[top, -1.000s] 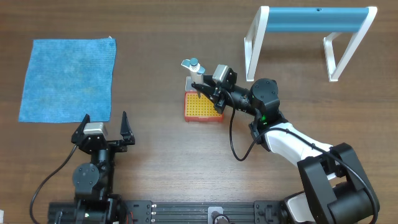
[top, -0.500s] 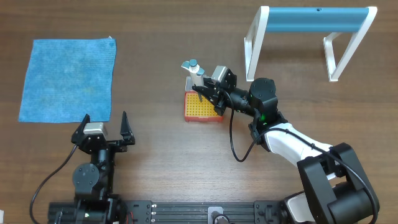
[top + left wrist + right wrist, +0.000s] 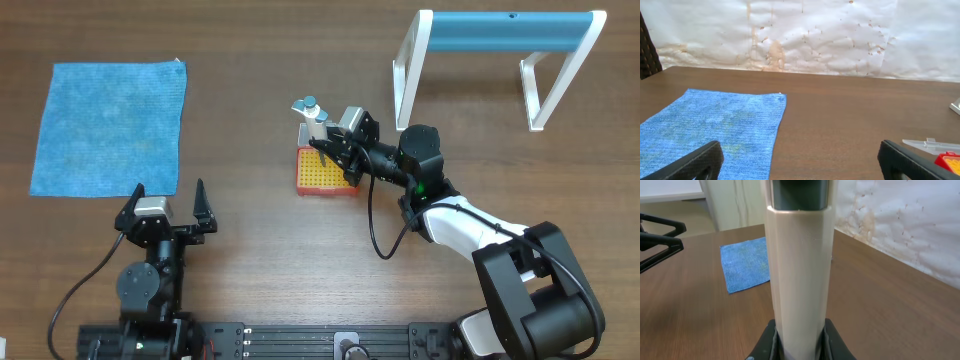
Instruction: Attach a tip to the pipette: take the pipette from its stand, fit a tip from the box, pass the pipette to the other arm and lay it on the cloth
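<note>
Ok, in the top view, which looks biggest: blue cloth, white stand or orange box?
1. blue cloth and white stand: about alike; the stand sits nearer the camera, so unsure.
2. orange box: smallest.

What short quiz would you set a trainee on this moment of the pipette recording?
1. True or false: the right gripper is shut on the pipette.
2. Which lies nearest the left gripper? A: the blue cloth. B: the tip box. C: the white stand.
3. Fill in the blank: the left gripper's fingers are ___ and hold nothing.

Key: 1 true; 2 A; 3 open.
</note>
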You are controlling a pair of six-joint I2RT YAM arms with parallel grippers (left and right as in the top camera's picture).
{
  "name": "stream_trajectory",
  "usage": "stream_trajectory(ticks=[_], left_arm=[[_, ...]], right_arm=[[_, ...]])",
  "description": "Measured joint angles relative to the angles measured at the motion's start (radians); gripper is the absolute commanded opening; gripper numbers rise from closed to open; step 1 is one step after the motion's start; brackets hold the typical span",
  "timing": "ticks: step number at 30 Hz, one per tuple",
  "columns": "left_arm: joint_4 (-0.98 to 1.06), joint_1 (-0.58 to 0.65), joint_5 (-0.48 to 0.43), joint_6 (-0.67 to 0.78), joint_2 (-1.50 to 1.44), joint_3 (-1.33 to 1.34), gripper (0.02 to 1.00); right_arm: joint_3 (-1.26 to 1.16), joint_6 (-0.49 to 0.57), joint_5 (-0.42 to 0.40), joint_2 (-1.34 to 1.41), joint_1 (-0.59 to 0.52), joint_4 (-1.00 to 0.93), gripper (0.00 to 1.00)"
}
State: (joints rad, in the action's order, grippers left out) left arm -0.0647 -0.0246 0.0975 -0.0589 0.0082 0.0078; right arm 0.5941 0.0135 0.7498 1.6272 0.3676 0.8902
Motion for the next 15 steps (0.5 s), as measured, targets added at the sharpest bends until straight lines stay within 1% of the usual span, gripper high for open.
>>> stream_trajectory(ticks=[15], left_arm=[[0.0,0.0,0.0,0.0,0.0,0.0,0.998]], right_arm=[[0.002,0.008,-0.008,-0.001,0.0,-0.019,0.077]])
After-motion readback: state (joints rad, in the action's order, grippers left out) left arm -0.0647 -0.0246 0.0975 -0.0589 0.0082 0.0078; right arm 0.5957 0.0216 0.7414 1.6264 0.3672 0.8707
